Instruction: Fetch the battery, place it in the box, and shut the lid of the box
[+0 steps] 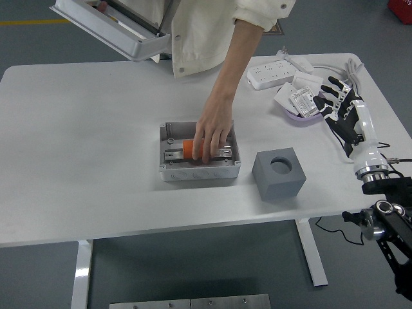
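At the top left, past the far edge of the white table [77, 161], a flat grey lid [109, 29] is being held up, tilted. A person is standing at the far side and is reaching one arm down over the table.

In the middle of the table a grey box [199, 170] is sitting open. The person's hand [212, 132] is reaching into the box, and its fingers are lying over an orange battery [188, 149] that is resting inside, toward the left part of the box.

Just to the right of the box a grey cube [278, 174] with a round hole in its top is standing on the table.

Farther back on the right, a white power strip [273, 74] is lying near the far edge. Next to it a small purple tray [297, 116] is holding white packets [301, 96].

At the right edge, the robot's right hand [341, 106] is resting by the tray. Its fingers are spread out loosely and are holding nothing.
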Robot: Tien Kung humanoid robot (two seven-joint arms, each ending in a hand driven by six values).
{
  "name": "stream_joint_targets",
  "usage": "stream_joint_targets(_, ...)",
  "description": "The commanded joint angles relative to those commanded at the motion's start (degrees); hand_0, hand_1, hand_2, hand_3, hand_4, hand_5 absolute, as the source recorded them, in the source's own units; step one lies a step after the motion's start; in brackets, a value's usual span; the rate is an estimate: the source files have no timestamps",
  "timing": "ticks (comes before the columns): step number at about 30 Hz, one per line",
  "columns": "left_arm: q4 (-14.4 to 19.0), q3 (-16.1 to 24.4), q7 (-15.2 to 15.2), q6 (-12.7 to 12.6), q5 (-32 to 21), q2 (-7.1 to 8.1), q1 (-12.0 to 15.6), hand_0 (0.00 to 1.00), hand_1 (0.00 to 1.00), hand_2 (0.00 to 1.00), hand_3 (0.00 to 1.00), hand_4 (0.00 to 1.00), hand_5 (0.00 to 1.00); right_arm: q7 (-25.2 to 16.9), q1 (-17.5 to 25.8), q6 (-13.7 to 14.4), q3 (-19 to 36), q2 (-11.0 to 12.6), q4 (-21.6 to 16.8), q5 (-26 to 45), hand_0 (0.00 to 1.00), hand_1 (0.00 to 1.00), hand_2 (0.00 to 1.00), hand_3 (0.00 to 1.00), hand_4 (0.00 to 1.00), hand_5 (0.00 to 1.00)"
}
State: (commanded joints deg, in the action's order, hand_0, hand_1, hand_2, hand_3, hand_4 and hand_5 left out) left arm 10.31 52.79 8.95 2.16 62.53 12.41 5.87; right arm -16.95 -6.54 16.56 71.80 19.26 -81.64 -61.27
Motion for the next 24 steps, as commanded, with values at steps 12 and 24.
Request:
stream_joint_targets(12, 0.00, -1.04, -0.05, -0.01, -0.93, -0.03, -0.16, 0.657, 0.737, 0.610, 0.556, 0.738, 0.252, -0.25, 0.06, -0.01, 0.57, -0.25, 0.16, 0.21, 0.739, 0.722, 0.830, 0.869, 0.989, 0.576)
stream_joint_targets(24, 0.00, -2.69, -0.29, -0.09, -2.51, 0.00, -0.37, 0.656, 0.737, 0.610, 0.556, 0.738, 0.251, -1.38, 0.03, 1.13, -0.04, -0.73, 0.27, -0.04, 0.737, 0.717, 0.812, 0.858, 0.986, 0.581)
